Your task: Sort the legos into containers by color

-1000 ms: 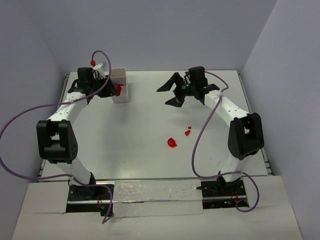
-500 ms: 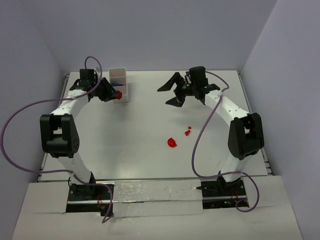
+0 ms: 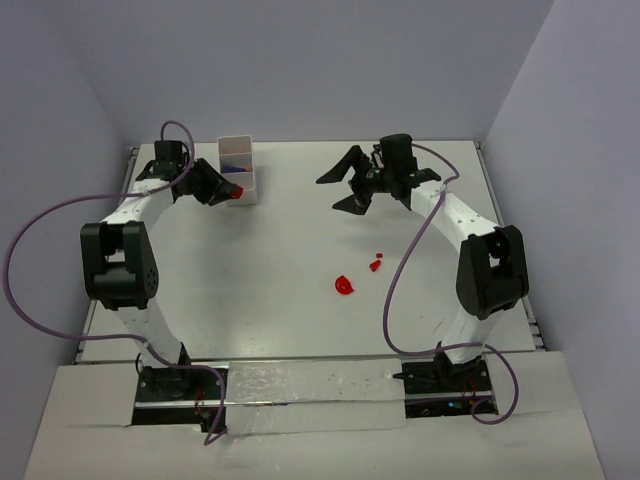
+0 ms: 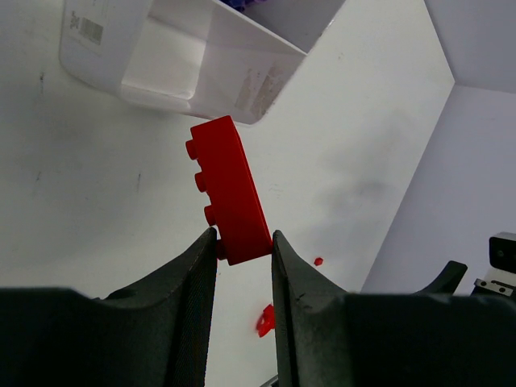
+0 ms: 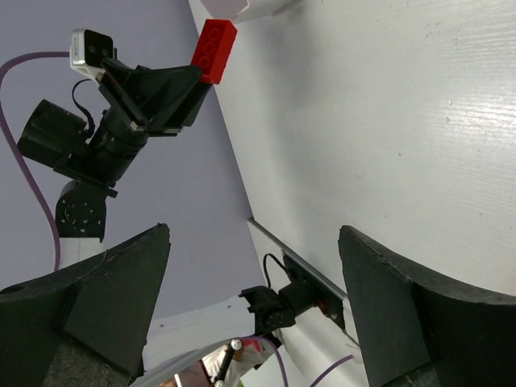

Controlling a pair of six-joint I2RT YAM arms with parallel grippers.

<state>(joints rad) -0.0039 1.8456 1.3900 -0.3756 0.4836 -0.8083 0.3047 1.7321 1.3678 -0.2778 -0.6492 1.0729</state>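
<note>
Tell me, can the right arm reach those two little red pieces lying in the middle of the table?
Probably yes. The right gripper is open and empty, and the bigger red piece and the smaller red piece lie on the table nearer its base, with nothing in the way.

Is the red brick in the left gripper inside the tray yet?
No: the left gripper pinches the red brick by one end, just outside the white tray's corner.
</note>
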